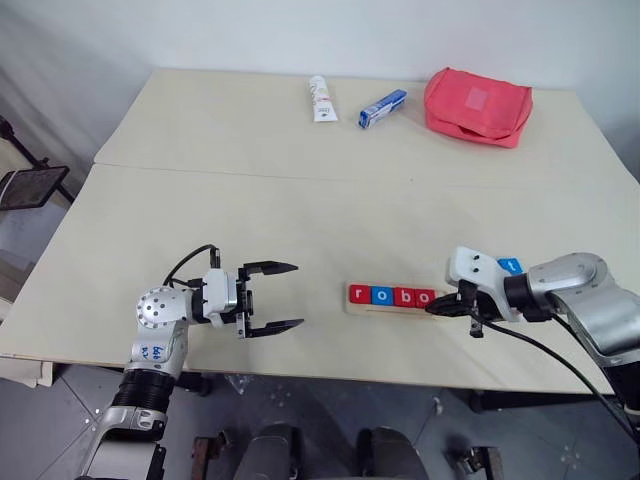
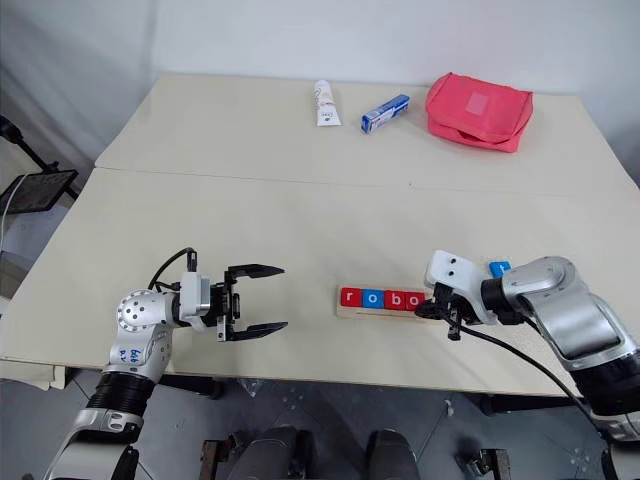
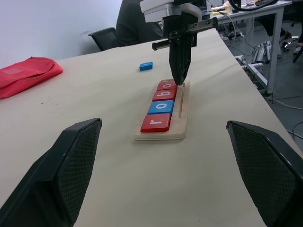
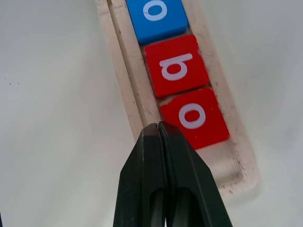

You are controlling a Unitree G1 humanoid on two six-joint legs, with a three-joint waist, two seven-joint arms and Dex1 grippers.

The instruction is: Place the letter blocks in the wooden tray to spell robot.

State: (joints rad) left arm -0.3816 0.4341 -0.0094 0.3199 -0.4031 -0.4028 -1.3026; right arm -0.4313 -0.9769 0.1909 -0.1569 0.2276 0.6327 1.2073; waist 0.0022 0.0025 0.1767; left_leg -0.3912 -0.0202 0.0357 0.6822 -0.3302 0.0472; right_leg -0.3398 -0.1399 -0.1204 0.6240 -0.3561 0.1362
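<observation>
The wooden tray (image 1: 390, 311) lies near the table's front edge, right of centre. Four letter blocks sit in it in a row: red r (image 1: 359, 294), blue o (image 1: 381, 295), red b (image 1: 403, 296) and red o (image 1: 424, 297). A blue t block (image 1: 509, 266) lies on the table behind my right wrist. My right gripper (image 4: 158, 125) is shut with nothing in it, its tip at the tray's right end beside the last red o (image 4: 193, 116). Left of the tray, my left gripper (image 1: 298, 295) stands open and empty, pointing toward it.
At the far side of the table lie a white tube (image 1: 321, 99), a blue-and-white box (image 1: 383, 109) and a red pouch (image 1: 477, 105). A seam (image 1: 300, 176) crosses the table. The tray sits close to the front edge (image 1: 400, 378).
</observation>
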